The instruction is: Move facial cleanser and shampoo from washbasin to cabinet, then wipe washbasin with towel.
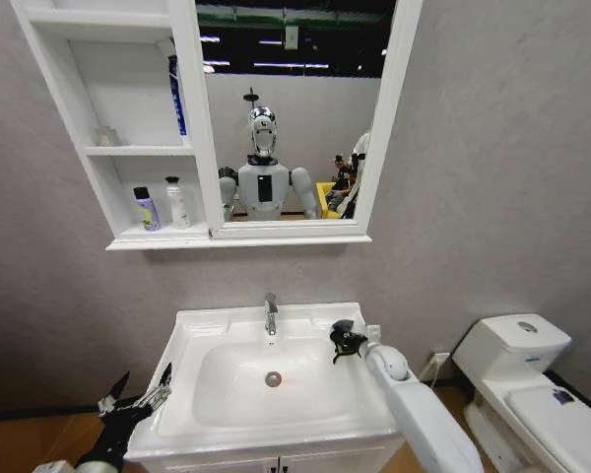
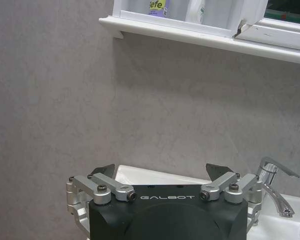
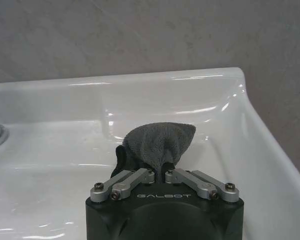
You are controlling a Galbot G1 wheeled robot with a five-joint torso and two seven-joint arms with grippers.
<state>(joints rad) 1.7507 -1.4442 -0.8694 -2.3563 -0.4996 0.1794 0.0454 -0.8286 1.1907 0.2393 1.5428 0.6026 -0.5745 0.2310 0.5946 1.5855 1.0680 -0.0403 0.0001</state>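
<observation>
The washbasin (image 1: 207, 325) is a white sink with a chrome tap (image 1: 271, 313). My right gripper (image 1: 347, 340) hovers at its right back corner, shut on the dark grey towel (image 3: 160, 142). The towel bunches up between the fingers just over the basin's rim (image 3: 200, 82). My left gripper (image 1: 138, 397) is open beside the basin's left front edge with nothing in it. In the left wrist view the left gripper (image 2: 161, 172) faces the wall. On the cabinet's (image 1: 118, 241) lowest shelf stand a purple-labelled bottle (image 1: 146, 209) and a white bottle (image 1: 179, 203); which is the cleanser I cannot tell.
The cabinet's mirror (image 1: 286, 118) reflects me and the room behind. A blue item (image 1: 177, 94) stands on the middle shelf. A white toilet (image 1: 517, 370) stands to the right, with a wall socket (image 1: 439, 359) between it and the basin. The bowl has a drain (image 1: 273, 378).
</observation>
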